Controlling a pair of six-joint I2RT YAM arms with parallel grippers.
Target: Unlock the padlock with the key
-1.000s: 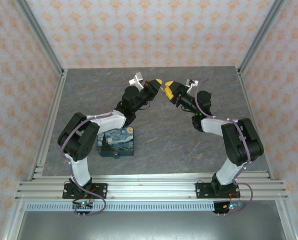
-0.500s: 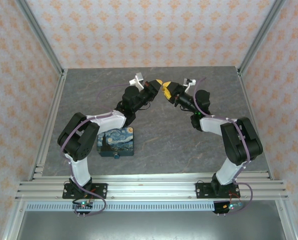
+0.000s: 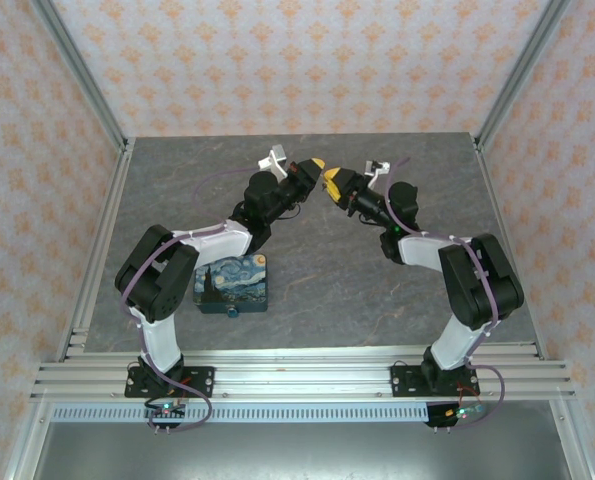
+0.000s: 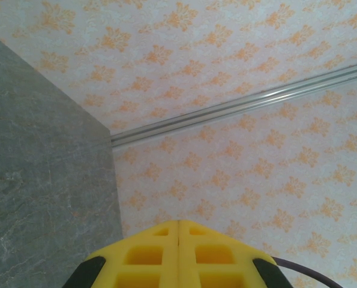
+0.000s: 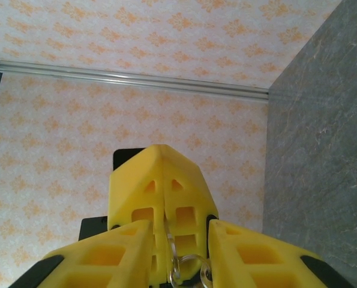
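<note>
Tiny teal padlock (image 3: pixel 234 311) at 6 o'clock face of starry-night painted box (image 3: pixel 232 281), near side of table; too small to tell axis or heading.

Far, 1 o'clock of box: left gripper (image 4: pixel 178 231) clenched, thin metal key ring (image 5: pixel 187 270) pinched at tips, key blade hidden. Right gripper (image 5: pixel 180 228) jaws apart, straddling ring.

Step, judged: key handover. Next: right clamps ring, left releases.

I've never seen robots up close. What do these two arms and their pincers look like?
The left arm and the right arm are built alike: bulky black joint housings joined by white segments, with a thin purple cable running along each. The left gripper and the right gripper each end in two wedge-shaped yellow fingers with square cut-out pockets, on black mounts.
</note>
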